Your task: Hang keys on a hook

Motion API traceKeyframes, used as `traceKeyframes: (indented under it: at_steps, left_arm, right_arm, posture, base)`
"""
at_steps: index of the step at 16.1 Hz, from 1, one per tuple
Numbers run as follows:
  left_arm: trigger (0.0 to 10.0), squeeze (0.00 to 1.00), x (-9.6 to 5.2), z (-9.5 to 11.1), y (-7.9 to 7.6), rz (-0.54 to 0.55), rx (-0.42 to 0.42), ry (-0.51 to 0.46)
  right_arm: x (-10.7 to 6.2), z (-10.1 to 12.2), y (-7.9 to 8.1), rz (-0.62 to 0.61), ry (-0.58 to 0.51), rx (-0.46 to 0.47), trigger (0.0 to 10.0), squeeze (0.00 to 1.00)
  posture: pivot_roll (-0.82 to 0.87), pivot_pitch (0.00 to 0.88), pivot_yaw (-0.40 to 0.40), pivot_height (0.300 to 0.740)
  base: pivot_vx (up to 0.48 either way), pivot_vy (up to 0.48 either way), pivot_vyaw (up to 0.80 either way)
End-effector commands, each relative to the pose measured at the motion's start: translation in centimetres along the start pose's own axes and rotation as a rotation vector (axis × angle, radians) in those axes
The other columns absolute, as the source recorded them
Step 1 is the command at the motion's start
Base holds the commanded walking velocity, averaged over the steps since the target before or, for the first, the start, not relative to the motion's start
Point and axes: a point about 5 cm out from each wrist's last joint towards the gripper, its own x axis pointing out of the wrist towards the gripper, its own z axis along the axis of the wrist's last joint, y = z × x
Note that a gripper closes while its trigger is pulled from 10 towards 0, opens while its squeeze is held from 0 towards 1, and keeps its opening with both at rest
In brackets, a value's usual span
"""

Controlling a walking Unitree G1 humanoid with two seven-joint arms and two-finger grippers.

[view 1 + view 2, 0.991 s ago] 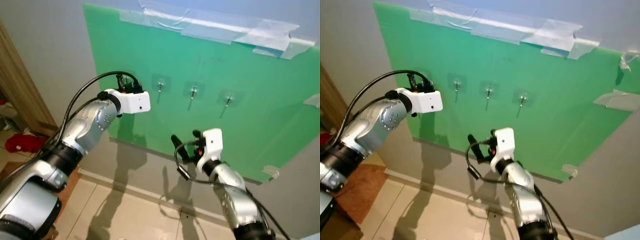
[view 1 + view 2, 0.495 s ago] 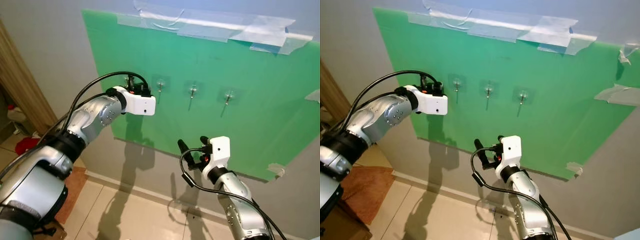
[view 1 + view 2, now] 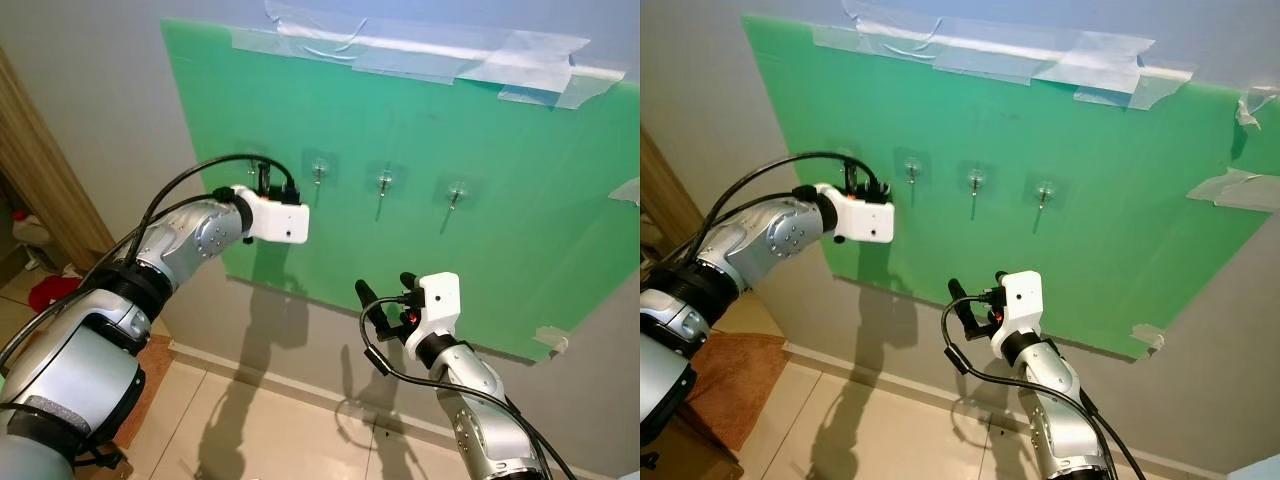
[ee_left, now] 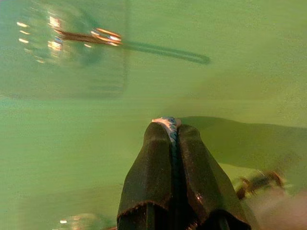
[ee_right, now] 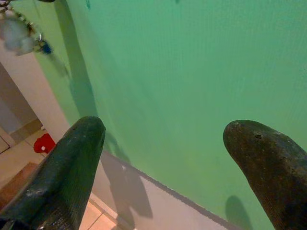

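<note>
The left gripper (image 4: 165, 132), fingers clamped on the keys' (image 4: 259, 181) blue-and-white tag, hovers just below a wall hook (image 4: 91, 36) on the green board (image 3: 520, 200), where a misjudged lift could miss it; the right gripper (image 5: 163, 143) waits, fingers apart.

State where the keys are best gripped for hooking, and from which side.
Grip the blue-and-white tag, as the left tool does, coming at the green board head-on; the keys then seem to dangle free for the hook.
</note>
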Motion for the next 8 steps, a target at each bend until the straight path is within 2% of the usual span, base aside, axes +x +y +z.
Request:
traceKeyframes:
  at_steps: [1,5,8]
  left_arm:
    - [0.0,0.00,0.0,0.0,0.0,-0.016,0.016,-0.005]
    - [0.0,0.00,0.2,0.1,-1.3,-0.073,0.006,-0.013]
    - [0.0,0.00,0.2,0.0,-0.2,0.018,-0.023,-0.001]
  right_arm:
    - [-0.1,0.3,0.2,0.011,0.000,-0.011,10.0,0.00]
    - [-0.2,0.2,0.2,0.022,0.012,-0.017,10.0,0.00]
    - [-0.3,0.2,0.2,0.021,0.016,-0.018,10.0,0.00]
  posture:
    - [-0.07,0.000,0.012,0.740]
    - [-0.07,0.000,0.005,0.740]
    - [-0.08,0.000,0.011,0.740]
  base:
    - [0.000,0.000,0.00]
    - [0.000,0.000,0.00]
    - [0.000,0.000,0.00]
